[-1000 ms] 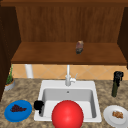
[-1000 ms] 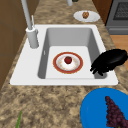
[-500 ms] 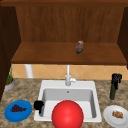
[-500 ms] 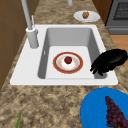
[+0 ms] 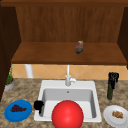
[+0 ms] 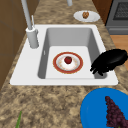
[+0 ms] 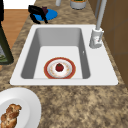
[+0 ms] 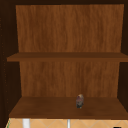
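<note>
White sink (image 6: 25, 75) first: its front-left rim has the left hand (image 6: 110, 61) hovering over it, fingers loosely drooped, holding nothing. Nearest lies a blue plate (image 6: 95, 110), probably stiff and slick, best gripped at its edge, bearing soft grapes (image 6: 115, 113).

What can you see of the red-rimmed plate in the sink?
The round red-rimmed plate has a white centre inside a broad red-brown band. It lies flat on the floor of the white sink basin, about midway between its front and back. One small dark-red round fruit sits at the plate's middle. Nothing else touches it; the black robot hand hangs over the basin's front left rim, apart from the plate.
</note>
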You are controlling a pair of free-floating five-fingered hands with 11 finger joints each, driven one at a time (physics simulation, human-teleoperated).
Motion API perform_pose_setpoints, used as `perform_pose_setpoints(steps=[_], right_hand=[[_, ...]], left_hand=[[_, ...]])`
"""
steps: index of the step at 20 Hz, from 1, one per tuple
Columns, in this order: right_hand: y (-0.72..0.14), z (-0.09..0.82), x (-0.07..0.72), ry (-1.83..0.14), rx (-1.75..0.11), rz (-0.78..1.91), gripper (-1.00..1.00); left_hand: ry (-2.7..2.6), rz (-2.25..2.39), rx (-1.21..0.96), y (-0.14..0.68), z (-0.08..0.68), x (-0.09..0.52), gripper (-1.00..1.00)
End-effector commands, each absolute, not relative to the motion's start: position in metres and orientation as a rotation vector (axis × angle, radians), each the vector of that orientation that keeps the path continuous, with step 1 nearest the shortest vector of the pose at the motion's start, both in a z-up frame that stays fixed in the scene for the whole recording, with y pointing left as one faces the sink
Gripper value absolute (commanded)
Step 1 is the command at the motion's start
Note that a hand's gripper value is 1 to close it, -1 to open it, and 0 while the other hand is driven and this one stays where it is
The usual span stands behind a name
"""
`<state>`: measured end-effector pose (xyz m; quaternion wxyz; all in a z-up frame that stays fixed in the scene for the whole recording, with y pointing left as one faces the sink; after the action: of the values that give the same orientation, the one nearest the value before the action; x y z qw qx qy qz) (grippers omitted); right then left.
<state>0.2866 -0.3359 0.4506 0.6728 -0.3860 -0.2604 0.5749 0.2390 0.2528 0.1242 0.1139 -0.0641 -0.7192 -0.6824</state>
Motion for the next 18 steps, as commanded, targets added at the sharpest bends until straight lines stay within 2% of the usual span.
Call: perform_pose_setpoints(steps=[1,18], right_hand=[[-0.314,0.466,0.278,-0.592,-0.867,1.305,1.0],[-0.225,0.55,0.256,-0.583,-0.832,1.325,1.0]], left_hand=[[-2.109,-2.001,-0.188,0.253,0.124,0.239,0.0],[-2.109,-2.001,-0.188,0.253,0.124,0.239,0.0]])
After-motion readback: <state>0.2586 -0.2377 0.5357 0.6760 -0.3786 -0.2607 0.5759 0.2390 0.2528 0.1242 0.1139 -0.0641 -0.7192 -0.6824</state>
